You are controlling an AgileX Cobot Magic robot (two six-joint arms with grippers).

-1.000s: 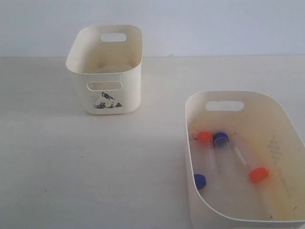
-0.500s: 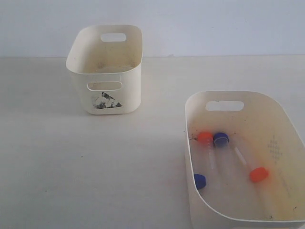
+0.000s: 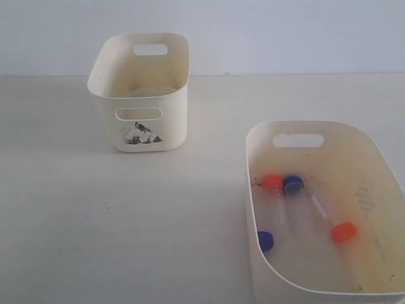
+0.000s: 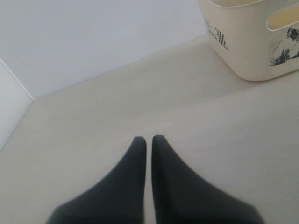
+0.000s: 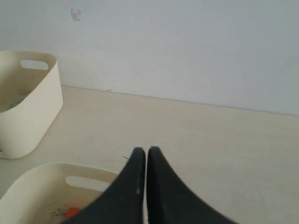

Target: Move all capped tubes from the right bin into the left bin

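Capped tubes (image 3: 293, 185) unmoved in right bin (image 3: 354, 128), left bin (image 3: 172, 126) unchanged too

A pale, cream-beige tabletop (image 3: 126, 221) runs back to a plain, bluish-white wall (image 3: 285, 31); the light is soft and even, with only faint shadows

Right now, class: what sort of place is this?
Probably a lab test bench: bare pale tabletop, blank white wall, clear plastic tubes with coloured caps in a shallow cream plastic bin.

Print (image 4: 217, 37) on left bin (image 4: 247, 58) illegible
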